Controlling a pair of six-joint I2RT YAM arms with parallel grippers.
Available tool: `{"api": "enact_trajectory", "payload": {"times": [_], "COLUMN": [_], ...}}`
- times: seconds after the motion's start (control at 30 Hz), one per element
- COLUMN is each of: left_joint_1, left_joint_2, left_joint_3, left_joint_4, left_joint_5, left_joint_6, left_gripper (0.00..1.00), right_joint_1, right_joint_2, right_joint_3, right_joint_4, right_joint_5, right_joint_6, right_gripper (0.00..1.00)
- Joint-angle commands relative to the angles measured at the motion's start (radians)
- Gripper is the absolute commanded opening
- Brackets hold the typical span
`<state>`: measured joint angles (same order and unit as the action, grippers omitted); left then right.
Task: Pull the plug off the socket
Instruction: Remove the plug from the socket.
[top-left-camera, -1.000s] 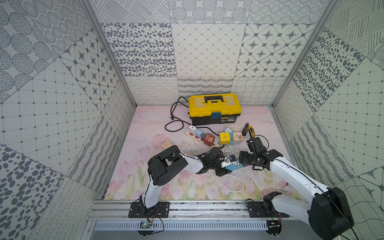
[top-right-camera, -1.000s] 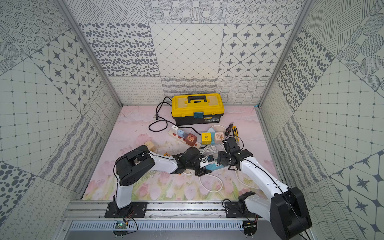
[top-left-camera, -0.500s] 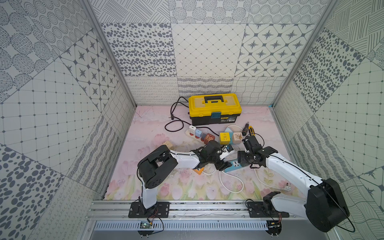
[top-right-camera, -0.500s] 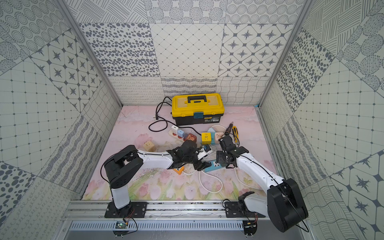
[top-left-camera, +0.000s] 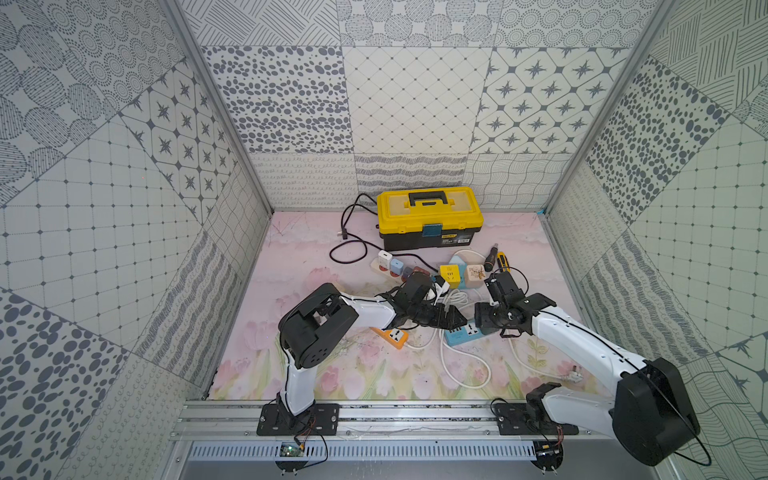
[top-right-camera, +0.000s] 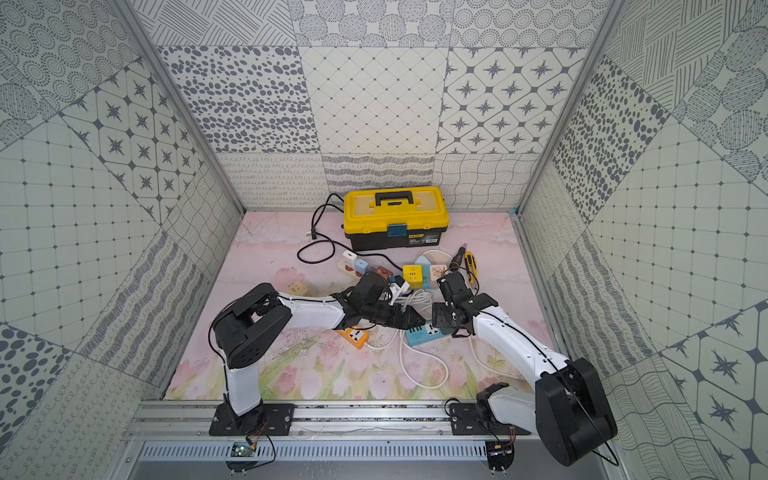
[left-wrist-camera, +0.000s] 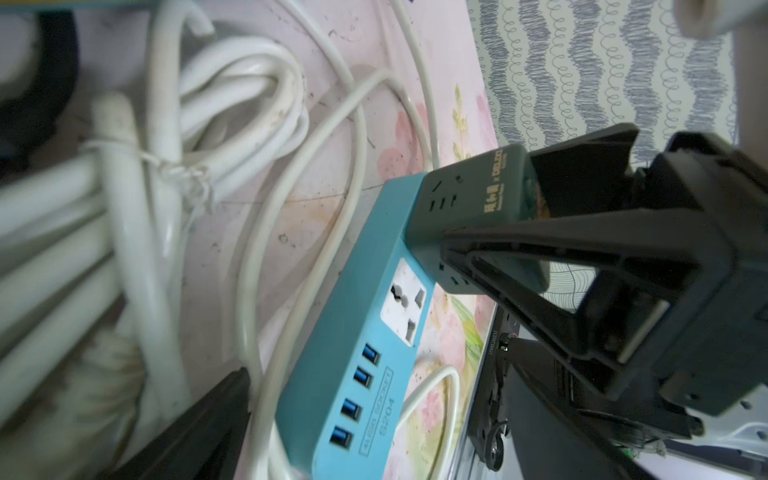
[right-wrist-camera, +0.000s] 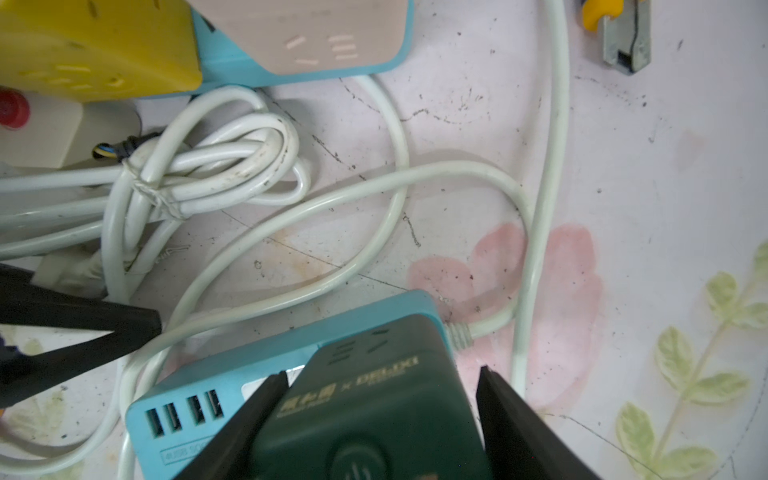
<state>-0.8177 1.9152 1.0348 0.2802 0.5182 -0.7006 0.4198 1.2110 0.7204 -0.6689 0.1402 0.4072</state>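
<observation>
Item: dark green plug cube (left-wrist-camera: 469, 195), gold lettering on one face.
Seating: plugged into the blue power strip (left-wrist-camera: 332, 340) at the end where the strip's cord leaves; not pulled out.
Location: on the floral mat (top-left-camera: 332, 374), right of centre, nearer the robot than the cluster of cube adapters.
Right gripper (right-wrist-camera: 378, 378): comes down from above, jaws closed against two opposite sides of the plug cube, gripping it.
Left gripper (top-left-camera: 451, 320): fingers spread wide, holding nothing, low over the mat just beside the strip's USB end. One finger (left-wrist-camera: 208, 415) lies by a thin white lead; whether they touch cannot be told.
Strip face: one white universal outlet (left-wrist-camera: 405, 307), unoccupied, and a row of four blue USB ports (left-wrist-camera: 362, 377).
Adjacent: tied bundle of thick white cable (left-wrist-camera: 120, 187), just beside the strip.
Nearby: orange power strip (top-left-camera: 392, 336), under the left arm.
Beyond: yellow cube adapter (top-left-camera: 450, 275) and beige cube adapter (top-left-camera: 476, 274), side by side.
Rear: yellow toolbox (top-left-camera: 430, 216), lid closed, against the back wall.
</observation>
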Motion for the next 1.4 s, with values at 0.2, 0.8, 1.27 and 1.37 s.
{"api": "enact_trajectory", "payload": {"times": [0.2, 0.8, 1.27, 1.37], "left_joint_1": [-0.025, -0.021, -0.114, -0.117], "left_joint_2": [-0.229, -0.090, -0.053, -0.036], "left_joint_3": [-0.042, 0.058, 0.161, 0.173], "left_joint_4": [-0.267, -0.262, -0.317, -0.303], "left_joint_5": [-0.212, -0.007, -0.117, -0.089], "left_joint_6": [0.103, 0.100, 0.145, 0.126], "left_gripper": [1.00, 0.93, 0.32, 0.23], "right_joint_1": [0.006, 0.007, 0.005, 0.004], "right_joint_2": [-0.040, -0.049, -0.054, -0.055], "right_joint_3": [-0.011, -0.016, -0.023, -0.025], "right_joint_4": [0.017, 0.019, 0.023, 0.024], "right_joint_5": [-0.016, -0.020, -0.031, -0.031], "right_joint_6": [-0.007, -0.002, 0.003, 0.004], "right_gripper": [0.52, 0.53, 0.53, 0.53]}}
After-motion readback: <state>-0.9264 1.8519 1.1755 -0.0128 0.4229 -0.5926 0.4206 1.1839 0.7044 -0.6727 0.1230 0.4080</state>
